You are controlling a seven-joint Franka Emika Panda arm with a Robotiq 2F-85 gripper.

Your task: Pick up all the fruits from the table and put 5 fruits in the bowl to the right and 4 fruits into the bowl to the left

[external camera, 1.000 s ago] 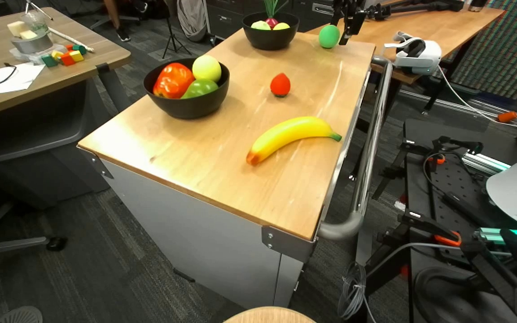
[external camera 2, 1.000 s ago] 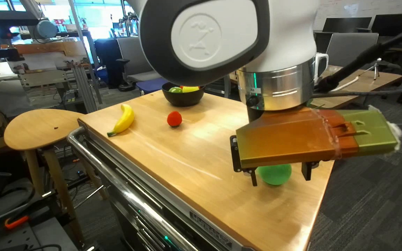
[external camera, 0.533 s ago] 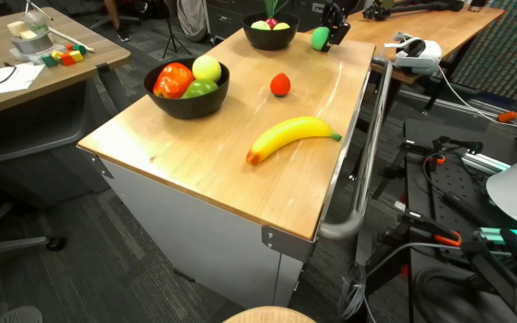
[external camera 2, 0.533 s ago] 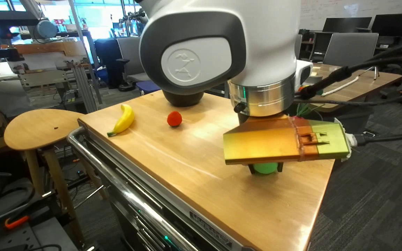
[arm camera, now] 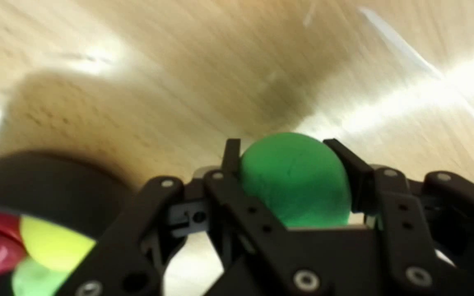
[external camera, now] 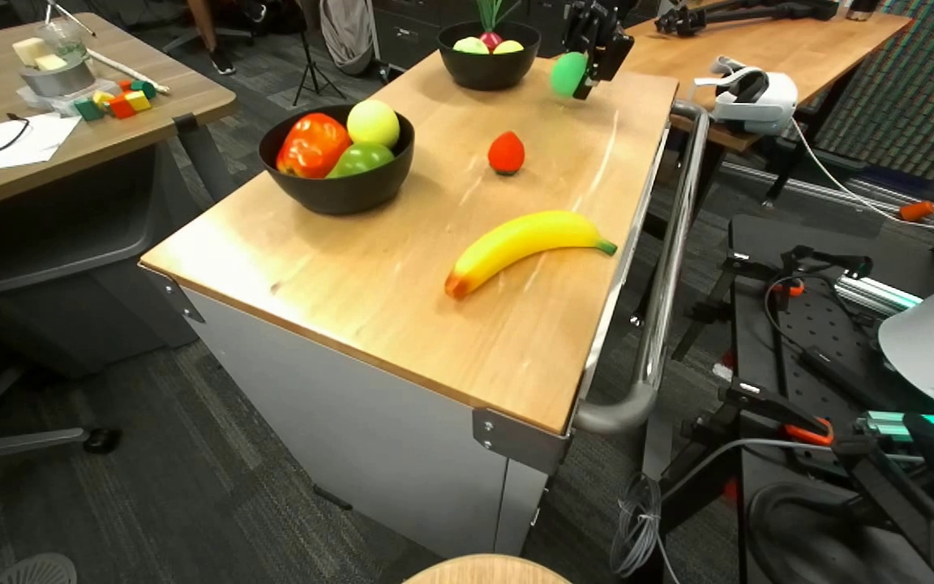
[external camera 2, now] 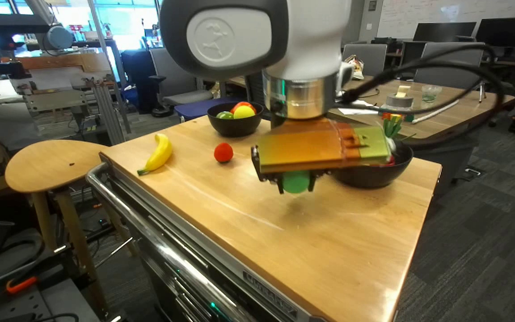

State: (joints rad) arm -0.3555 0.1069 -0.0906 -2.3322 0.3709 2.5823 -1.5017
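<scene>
Plainly clasping the green fruit (arm camera: pixel 296 185) in the gripper (external camera 2: pixel 297 188), clear of the tabletop (external camera: pixel 370 276), between the nearby bowl (external camera: pixel 490 75) and the metal rail (external camera: pixel 666 307).

Best to lift above rim height, centre over the bowl's mouth and lower well inside before letting go, to avoid a bounce or roll. Leave the banana (external camera: pixel 528 235), by the rail edge, and the small red fruit (external camera: pixel 507 154), farther in, for later. No telling whether to choose the nearby bowl or the distant bowl (external camera: pixel 337 195), at the opposite edge. In an exterior view, hard to see into the nearby bowl past the orange housing (external camera 2: pixel 304 145); in the wrist view, only a blurred, cut-off part.
</scene>
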